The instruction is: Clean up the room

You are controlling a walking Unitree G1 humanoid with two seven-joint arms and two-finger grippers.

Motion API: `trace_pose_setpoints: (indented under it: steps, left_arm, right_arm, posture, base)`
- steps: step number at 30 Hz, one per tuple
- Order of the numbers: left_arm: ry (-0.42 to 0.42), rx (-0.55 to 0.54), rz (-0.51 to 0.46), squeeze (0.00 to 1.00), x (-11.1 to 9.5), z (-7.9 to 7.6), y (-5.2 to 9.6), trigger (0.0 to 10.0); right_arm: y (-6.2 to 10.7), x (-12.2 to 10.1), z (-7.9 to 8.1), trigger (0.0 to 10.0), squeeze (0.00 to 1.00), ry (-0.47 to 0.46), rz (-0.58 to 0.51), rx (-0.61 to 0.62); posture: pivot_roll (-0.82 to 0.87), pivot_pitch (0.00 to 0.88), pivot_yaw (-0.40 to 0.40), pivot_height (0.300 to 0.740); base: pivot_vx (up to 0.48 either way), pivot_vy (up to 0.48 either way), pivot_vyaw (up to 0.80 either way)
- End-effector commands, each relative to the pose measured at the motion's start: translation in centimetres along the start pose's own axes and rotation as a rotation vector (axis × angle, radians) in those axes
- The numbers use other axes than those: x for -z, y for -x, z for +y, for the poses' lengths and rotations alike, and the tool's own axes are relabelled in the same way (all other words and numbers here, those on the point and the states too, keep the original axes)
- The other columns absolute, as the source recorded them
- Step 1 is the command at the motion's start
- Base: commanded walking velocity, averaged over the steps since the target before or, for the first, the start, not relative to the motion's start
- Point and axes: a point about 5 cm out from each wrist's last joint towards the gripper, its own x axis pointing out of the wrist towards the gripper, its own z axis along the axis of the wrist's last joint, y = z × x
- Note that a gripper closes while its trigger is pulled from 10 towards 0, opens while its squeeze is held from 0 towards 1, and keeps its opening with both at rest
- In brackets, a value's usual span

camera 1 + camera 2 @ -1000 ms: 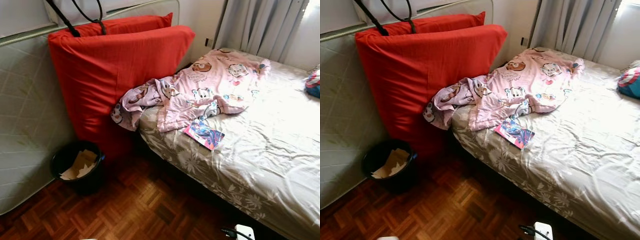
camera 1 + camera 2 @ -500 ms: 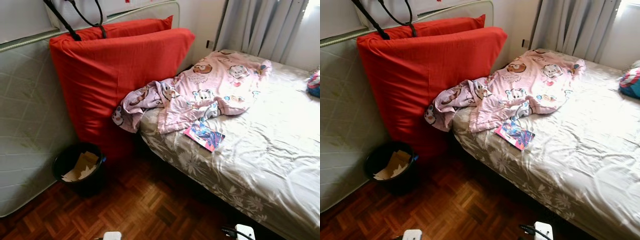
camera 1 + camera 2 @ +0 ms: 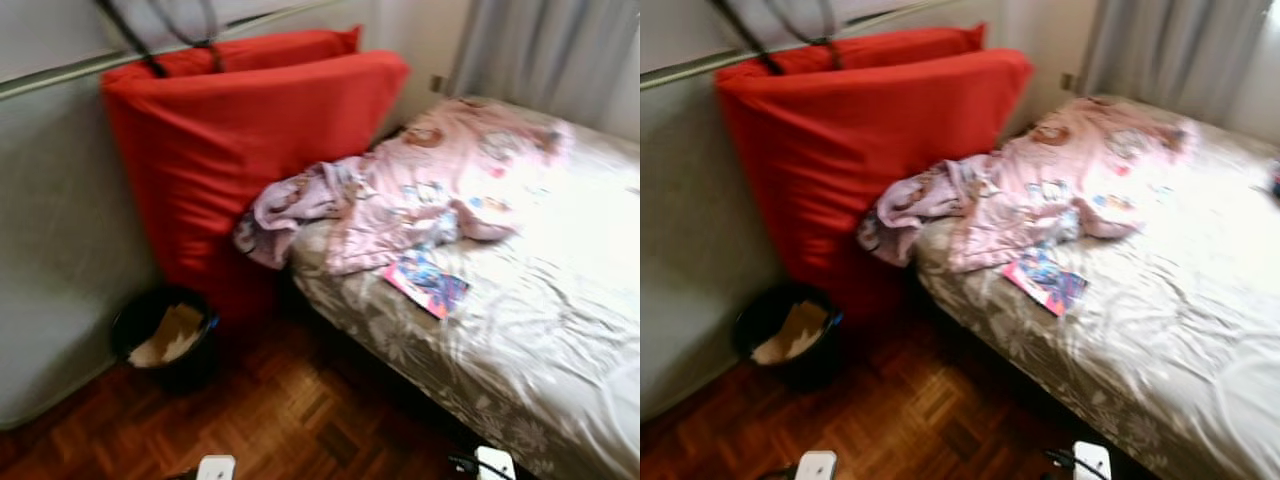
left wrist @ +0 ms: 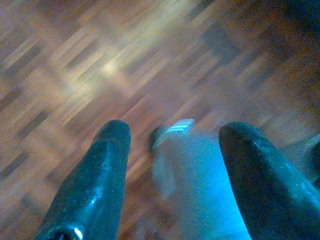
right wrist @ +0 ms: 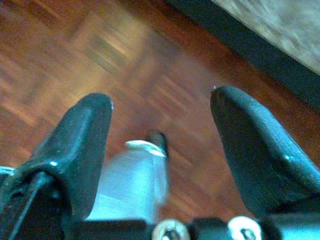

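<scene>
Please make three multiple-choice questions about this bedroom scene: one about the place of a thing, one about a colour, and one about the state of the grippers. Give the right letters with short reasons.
1. Where does the black bin stand?
A. on the bed
B. on the wooden floor beside the red cushion
C. under the curtain

2. What colour is the crumpled blanket on the bed?
A. pink
B. green
C. black

3. How are the jaws of the left gripper and right gripper?
A. both shut on paper
B. one holds a book
C. both open, empty

Answers: B, the bin rests on parquet next to the red cushion; A, the fabric is pink with prints; C, floor shows between the spread fingers.
</scene>
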Motion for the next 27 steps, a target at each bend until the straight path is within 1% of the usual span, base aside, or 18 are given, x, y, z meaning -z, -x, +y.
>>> trace_pose_setpoints:
  steps: [1,14,27]
  left_arm:
    - [0.0,0.001,0.006,0.0,-0.12,-0.21,-0.09,10.0]
    - [0.0,0.007,0.0,0.0,-0.51,0.03,-0.17,10.0]
    - [0.001,0.004,-0.002,0.0,-0.66,0.22,-0.19,10.0]
  right_arm:
    - [0.26,0.78,-0.63,10.0,0.0,-0.001,0.025,0.018]
    - [0.16,0.59,-0.38,10.0,0.0,-0.026,0.018,0.021]
    - [0.14,0.54,-0.37,10.0,0.0,-0.039,0.017,0.026]
  posture:
    - [0.02,0.0,0.007,0.74]
    - [0.03,0.0,0.018,0.74]
    - [0.02,0.0,0.02,0.74]
  base:
    - [0.0,0.0,0.0]
    - [0.0,0.0,0.0]
    - [0.282,0.0,0.0]
